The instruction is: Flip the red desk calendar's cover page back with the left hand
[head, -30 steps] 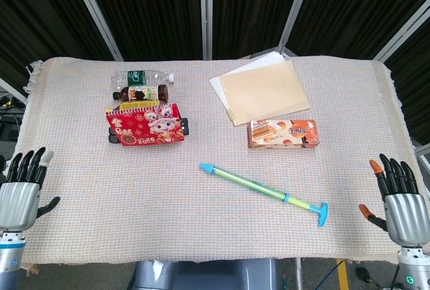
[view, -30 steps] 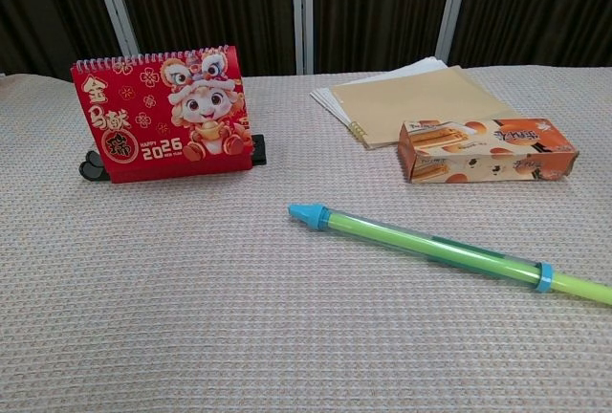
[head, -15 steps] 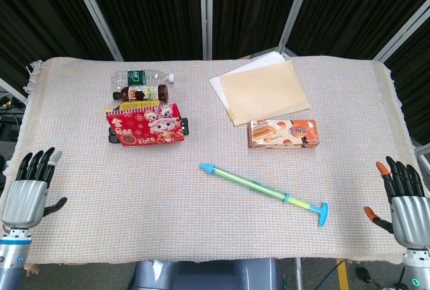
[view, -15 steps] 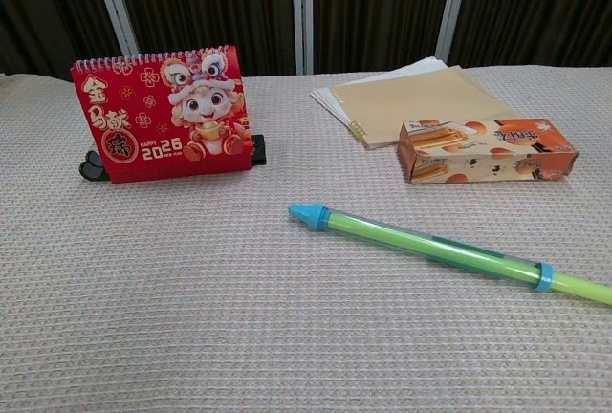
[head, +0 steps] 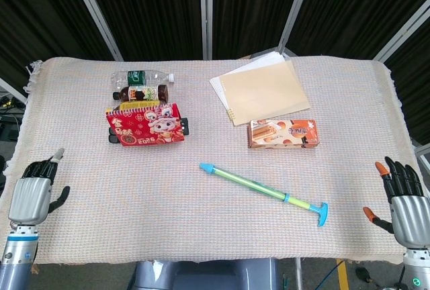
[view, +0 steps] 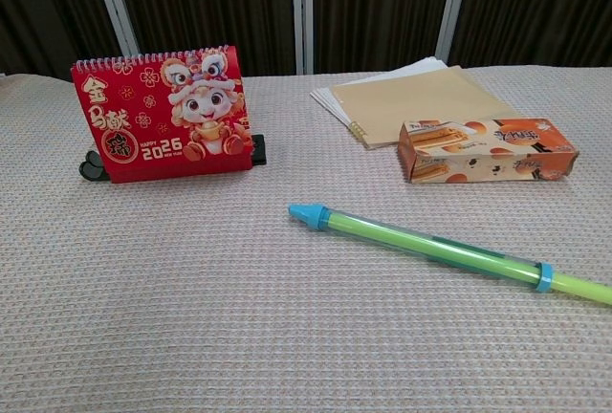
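The red desk calendar (head: 145, 124) (view: 163, 128) stands upright at the table's left, its cover page with the lion-dance cartoon and "2026" facing me. My left hand (head: 33, 192) hovers at the near left edge of the table, well short of the calendar, empty, with its index finger stretched forward, thumb out to the side and the other fingers curled. At the near right edge my right hand (head: 402, 199) is open, fingers spread and pointing up. Neither hand shows in the chest view.
Two bottles (head: 141, 85) lie just behind the calendar. A tan notebook on white paper (head: 265, 90) sits at the back right, a snack box (head: 283, 133) in front of it. A green and blue tube (head: 263, 186) lies diagonally in the middle.
My left hand has shifted right and tipped forward over the table edge. The right hand has sunk slightly lower. The calendar has not moved.
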